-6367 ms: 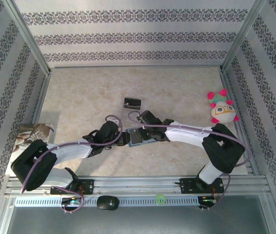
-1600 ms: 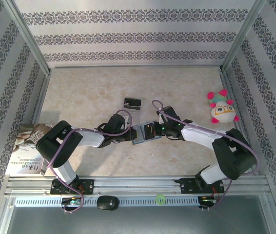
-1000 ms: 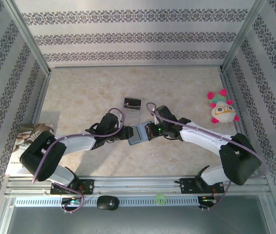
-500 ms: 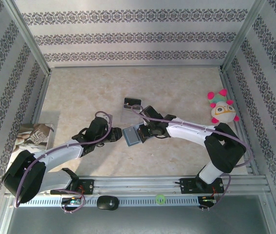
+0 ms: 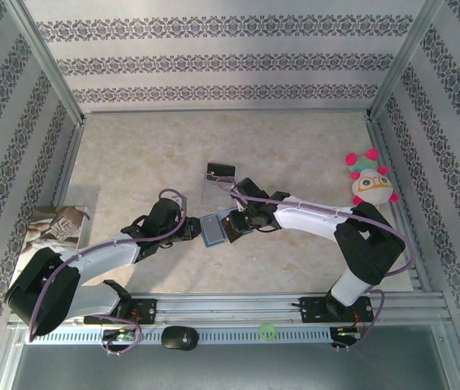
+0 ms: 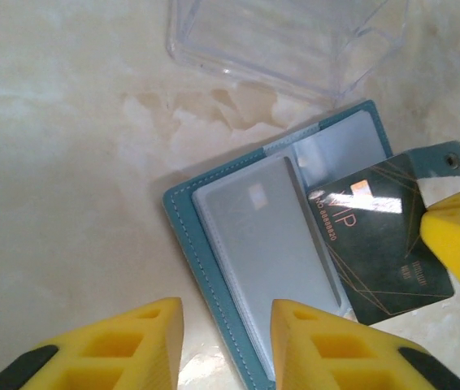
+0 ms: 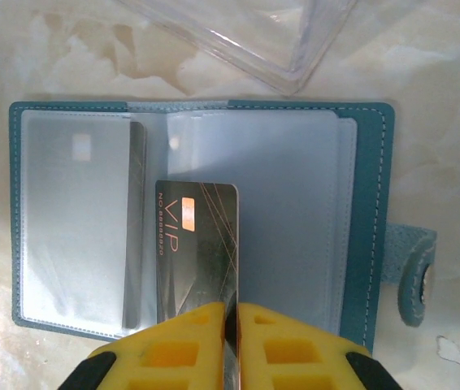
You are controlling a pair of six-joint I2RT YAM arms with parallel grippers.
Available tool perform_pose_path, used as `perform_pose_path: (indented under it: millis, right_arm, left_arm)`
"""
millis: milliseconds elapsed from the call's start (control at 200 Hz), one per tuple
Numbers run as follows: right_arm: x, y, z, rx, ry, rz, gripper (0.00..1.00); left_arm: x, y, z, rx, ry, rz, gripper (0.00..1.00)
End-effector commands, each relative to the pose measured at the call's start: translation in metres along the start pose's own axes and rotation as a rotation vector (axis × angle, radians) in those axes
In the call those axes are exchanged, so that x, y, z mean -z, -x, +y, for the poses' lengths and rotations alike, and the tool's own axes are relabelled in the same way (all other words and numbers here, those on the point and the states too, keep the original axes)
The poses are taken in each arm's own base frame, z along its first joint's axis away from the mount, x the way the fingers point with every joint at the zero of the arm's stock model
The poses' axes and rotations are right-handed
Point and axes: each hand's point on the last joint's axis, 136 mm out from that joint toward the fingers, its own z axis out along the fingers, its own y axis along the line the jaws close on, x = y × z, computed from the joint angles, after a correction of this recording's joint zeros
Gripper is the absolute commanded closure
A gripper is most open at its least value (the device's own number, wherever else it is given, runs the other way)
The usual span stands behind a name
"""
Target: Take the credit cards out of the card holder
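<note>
though open, card holder point(image 7: 368, 203) beside stand point(image 7: 238, 32)

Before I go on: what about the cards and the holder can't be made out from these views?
Right wrist view: the lower end of the dark VIP card, hidden between the fingers of the right claw.
Right wrist view: whether the right half of the card holder holds more cards; its frosted sleeves blur it.
Left wrist view: the card holder's near corner, behind the left claw and cut by the bottom edge.
Top view: card count, too small.
</note>
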Motion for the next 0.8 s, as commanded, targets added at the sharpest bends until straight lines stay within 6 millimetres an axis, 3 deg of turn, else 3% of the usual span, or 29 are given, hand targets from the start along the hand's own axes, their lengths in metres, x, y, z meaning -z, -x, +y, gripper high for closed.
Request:
perform_pose_path:
  millis: [0, 125, 315, 570, 794]
  right_arm:
    - [-0.003, 0.000, 0.008, -0.018, 0.045, 0.012, 0.87]
    - [-0.002, 0.001, 0.009, -0.021, 0.052, 0.008, 0.87]
    - [-0.002, 0.000, 0.010, -0.021, 0.055, 0.009, 0.87]
    - [-0.002, 0.001, 0.015, -0.029, 0.079, 0.010, 0.87]
    - [-0.004, 0.000, 0.020, -0.038, 0.113, 0.019, 0.82]
  left_arm:
    - [-0.006, 0.000, -0.003, -0.001, -0.037, 0.013, 0.69]
    - [-0.013, -0.001, -0.020, -0.006, -0.105, 0.029, 0.70]
    - [-0.030, -0.008, -0.045, -0.035, -0.155, 0.068, 0.81]
    - [-0.052, -0.015, -0.042, -0.017, -0.139, 0.100, 0.91]
    - [-0.060, -0.022, -0.039, -0.006, -0.134, 0.131, 0.93]
